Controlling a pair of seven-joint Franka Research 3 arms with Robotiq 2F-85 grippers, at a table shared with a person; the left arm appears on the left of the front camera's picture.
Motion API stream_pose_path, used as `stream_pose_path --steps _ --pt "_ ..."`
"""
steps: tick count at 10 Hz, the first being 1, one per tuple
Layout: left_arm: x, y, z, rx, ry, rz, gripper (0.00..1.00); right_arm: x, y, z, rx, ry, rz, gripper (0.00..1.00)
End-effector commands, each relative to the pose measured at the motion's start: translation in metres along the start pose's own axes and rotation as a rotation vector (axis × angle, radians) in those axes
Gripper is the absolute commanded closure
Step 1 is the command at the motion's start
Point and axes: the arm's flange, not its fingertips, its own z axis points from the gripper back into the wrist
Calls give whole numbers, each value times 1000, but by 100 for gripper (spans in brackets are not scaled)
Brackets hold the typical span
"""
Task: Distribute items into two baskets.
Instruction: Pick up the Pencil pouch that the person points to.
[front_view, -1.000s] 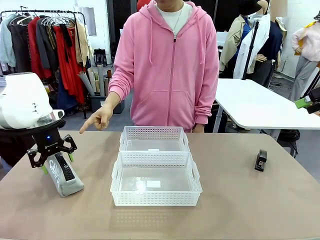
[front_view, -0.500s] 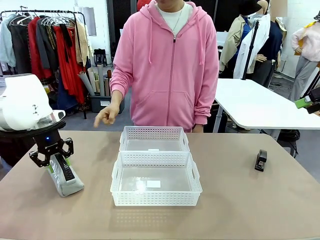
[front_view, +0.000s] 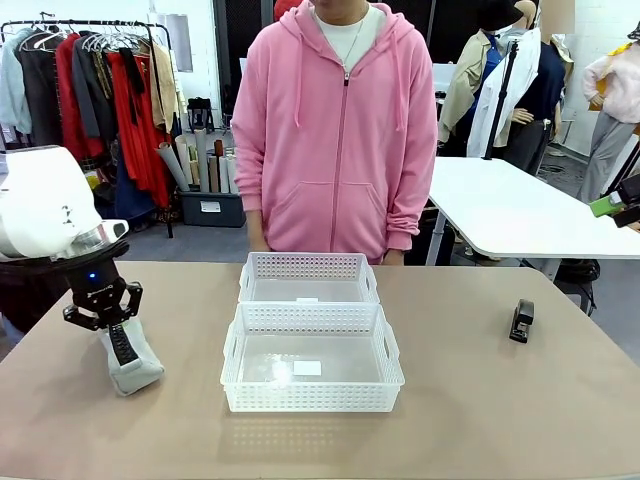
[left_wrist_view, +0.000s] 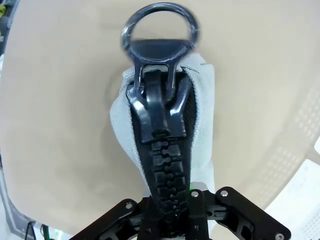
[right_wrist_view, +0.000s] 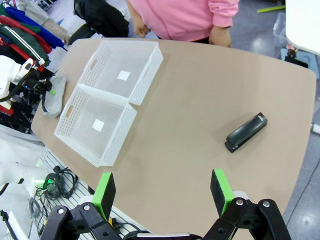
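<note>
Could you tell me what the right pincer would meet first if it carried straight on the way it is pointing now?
Most likely bare table, between the stapler and the baskets. The open right pincer seems to point past both, though depth is unclear.

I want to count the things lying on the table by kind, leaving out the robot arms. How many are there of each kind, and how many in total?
White baskets: 2
Grey pouch: 1
Black stapler: 1
Total: 4
</note>
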Motion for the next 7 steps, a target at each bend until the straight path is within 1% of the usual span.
stream_pose_path --steps 1,2,7 --pt "-1 1 5 -42 56 -21 100 2 1 0 16 -16 1 0" --pt "0 0 0 0 0 0 100 2 1 0 16 -16 1 0" --pt "0 0 0 0 0 0 100 2 1 0 16 -16 1 0"
